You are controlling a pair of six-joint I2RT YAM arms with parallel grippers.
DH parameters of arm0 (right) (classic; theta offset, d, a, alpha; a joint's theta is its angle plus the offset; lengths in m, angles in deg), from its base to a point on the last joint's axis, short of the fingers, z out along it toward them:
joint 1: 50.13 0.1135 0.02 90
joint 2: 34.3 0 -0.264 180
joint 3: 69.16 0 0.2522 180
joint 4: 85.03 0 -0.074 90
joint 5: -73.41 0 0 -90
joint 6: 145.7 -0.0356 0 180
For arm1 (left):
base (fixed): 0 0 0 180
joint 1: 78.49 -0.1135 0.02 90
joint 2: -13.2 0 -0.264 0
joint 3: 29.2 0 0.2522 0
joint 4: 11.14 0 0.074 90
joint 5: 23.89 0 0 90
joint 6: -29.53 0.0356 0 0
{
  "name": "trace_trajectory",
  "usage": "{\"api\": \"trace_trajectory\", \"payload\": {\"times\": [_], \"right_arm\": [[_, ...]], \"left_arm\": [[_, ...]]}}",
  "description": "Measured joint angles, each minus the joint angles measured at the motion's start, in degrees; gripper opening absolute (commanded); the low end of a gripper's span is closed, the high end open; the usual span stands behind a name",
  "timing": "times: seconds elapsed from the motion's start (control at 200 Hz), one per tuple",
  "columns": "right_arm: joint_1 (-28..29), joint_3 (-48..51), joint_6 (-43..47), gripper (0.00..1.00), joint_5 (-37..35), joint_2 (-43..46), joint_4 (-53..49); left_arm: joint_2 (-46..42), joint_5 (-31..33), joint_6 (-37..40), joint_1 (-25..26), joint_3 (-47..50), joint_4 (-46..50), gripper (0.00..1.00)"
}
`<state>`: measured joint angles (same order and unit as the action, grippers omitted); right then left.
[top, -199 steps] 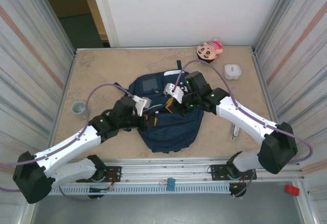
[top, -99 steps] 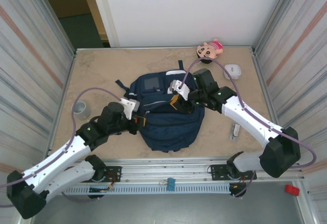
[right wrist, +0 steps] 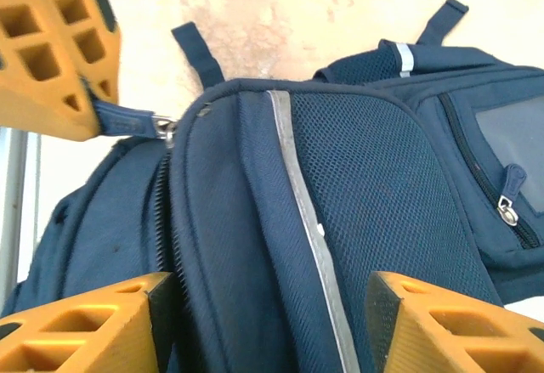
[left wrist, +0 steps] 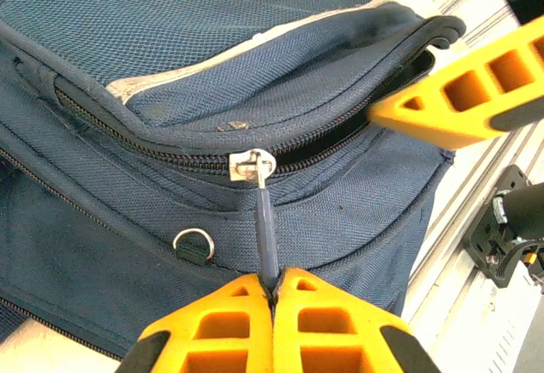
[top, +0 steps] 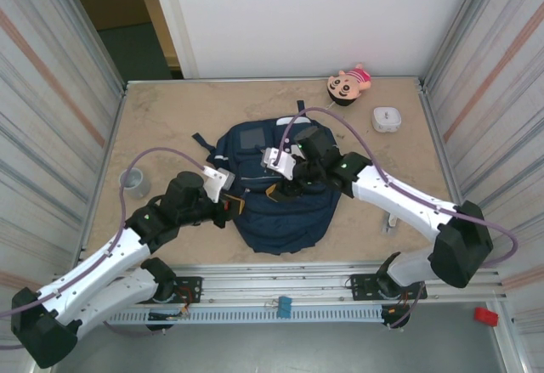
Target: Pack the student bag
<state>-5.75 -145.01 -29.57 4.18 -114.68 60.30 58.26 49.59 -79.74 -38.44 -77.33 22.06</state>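
Observation:
The student bag (top: 280, 211), a navy-blue backpack with thin pale stripes, lies flat mid-table. My left gripper (left wrist: 274, 288) is shut on the blue zipper pull (left wrist: 266, 228) of the bag's main zip, its slider (left wrist: 252, 166) just beyond; this left gripper (top: 229, 206) is at the bag's left edge. My right gripper (right wrist: 268, 322) stands open over the student bag (right wrist: 357, 186), its fingers (right wrist: 85, 322) straddling the front pocket's rim and the striped edge. From above, the right gripper (top: 280, 188) is over the bag's middle, close to the left one.
A plush doll (top: 350, 82) lies at the back right, with a small white box (top: 387, 119) near it. A grey cup (top: 132, 181) stands at the left. A thin metallic object (top: 389, 217) lies right of the bag. Corrugated walls close both sides.
My right gripper has opened and shifted left and nearer over the bag. My left gripper, still on the zipper pull, drew back to the bag's left edge.

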Motion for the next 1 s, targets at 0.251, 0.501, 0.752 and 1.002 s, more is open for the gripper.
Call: {"api": "trace_trajectory", "payload": {"times": [0.251, 0.501, 0.752, 1.002], "right_arm": [[0.39, -0.07, 0.81, 0.04, -1.46, -1.84, 1.29], [-2.6, -0.07, 4.68, 0.0, 4.46, 0.66, 0.22], [-5.2, -0.07, 8.41, 0.0, 10.6, 3.06, -3.28], [-5.75, -0.07, 9.16, 0.0, 13.79, 3.17, -5.09]], "left_arm": [[0.02, 1.75, 0.24, 0.0, -0.02, 0.11, 0.0], [1.73, 3.1, 0.94, -5.6, -0.13, 1.31, 0.0], [5.46, -0.55, 4.61, -12.11, -0.94, -0.72, 0.0], [17.9, -1.2, 7.96, -15.85, -1.97, -8.0, 0.03]]}}
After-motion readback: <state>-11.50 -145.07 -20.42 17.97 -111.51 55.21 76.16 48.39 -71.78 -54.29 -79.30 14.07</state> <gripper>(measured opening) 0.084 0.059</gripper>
